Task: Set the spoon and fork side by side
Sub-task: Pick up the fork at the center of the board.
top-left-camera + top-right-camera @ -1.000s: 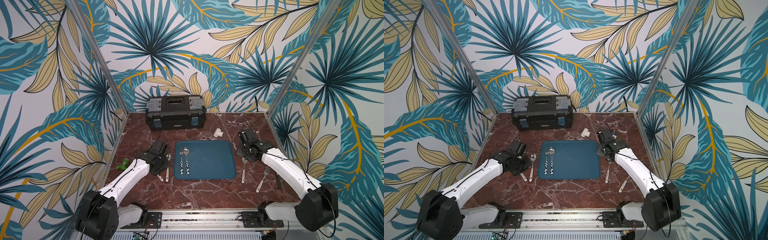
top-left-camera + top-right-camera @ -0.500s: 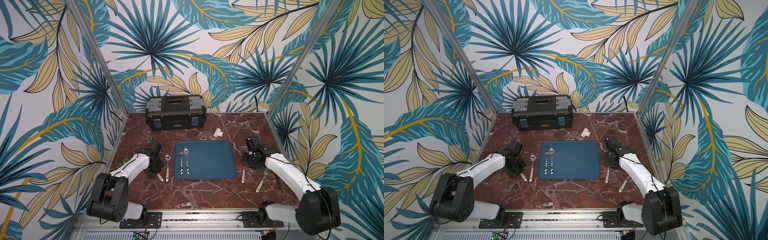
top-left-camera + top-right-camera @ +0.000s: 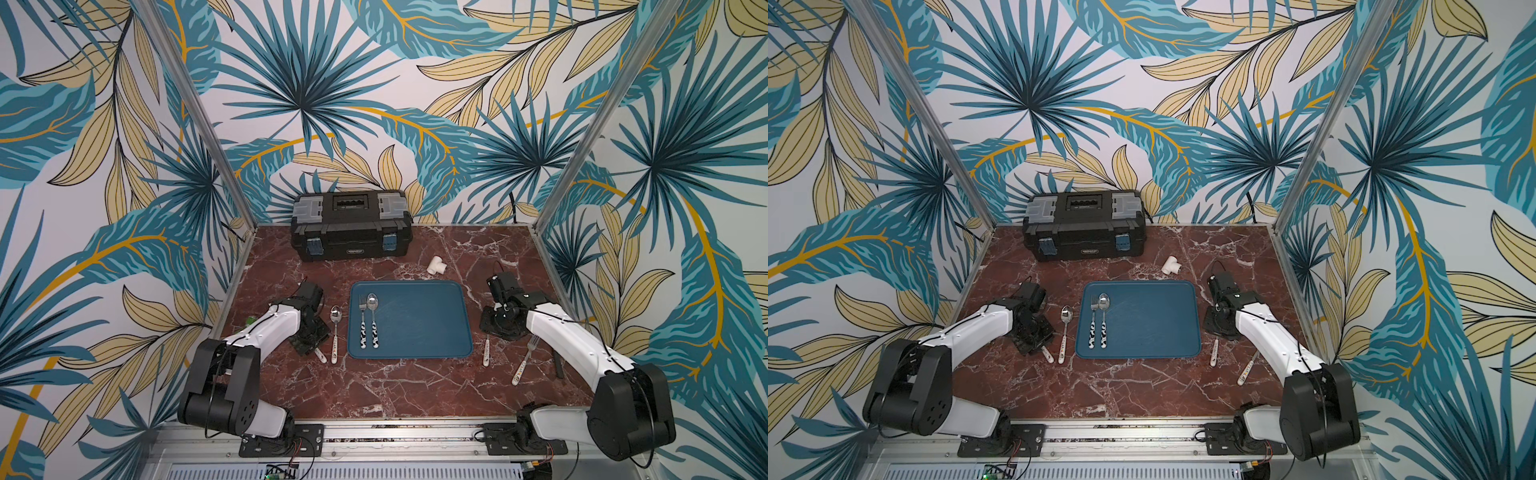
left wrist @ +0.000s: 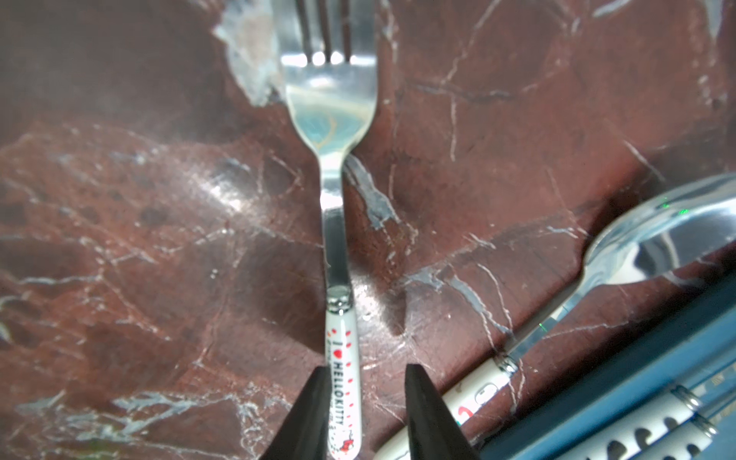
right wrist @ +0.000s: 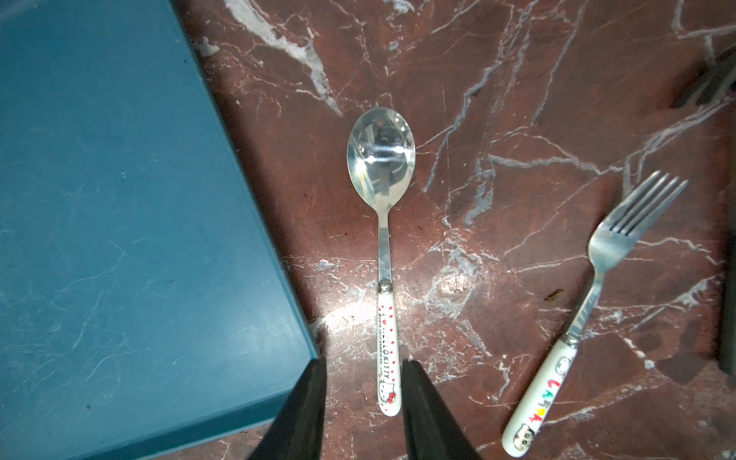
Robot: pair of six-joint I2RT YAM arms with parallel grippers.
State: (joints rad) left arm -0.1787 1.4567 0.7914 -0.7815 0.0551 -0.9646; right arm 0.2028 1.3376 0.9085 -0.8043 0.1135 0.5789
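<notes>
- Fork [image 3: 362,328] and spoon [image 3: 373,328] lie parallel, side by side, in the blue tray [image 3: 415,324], heads toward the toolbox [image 3: 351,232].
- Left gripper [image 4: 364,368], released, straddles the handle of a second fork [image 4: 336,239] on the table [image 3: 415,395].
- Right gripper [image 5: 362,362], part open, hovers above the handle of a second spoon [image 5: 384,247] beside the tray.

Six pieces of cutlery on a marble tabletop. Three forks: spotted fork [image 3: 362,302], red-dotted fork [image 4: 332,119], lettered fork [image 5: 621,235]. Three spoons: spotted spoon [image 3: 372,302], red-dotted spoon [image 5: 381,159], third spoon [image 3: 336,314]. One blue tray [image 3: 424,328], one black toolbox [image 3: 351,226], one white pipe fitting [image 3: 436,264] (small, T-shaped). Two robot arms: left arm [image 3: 266,332], right arm [image 3: 569,336].
</notes>
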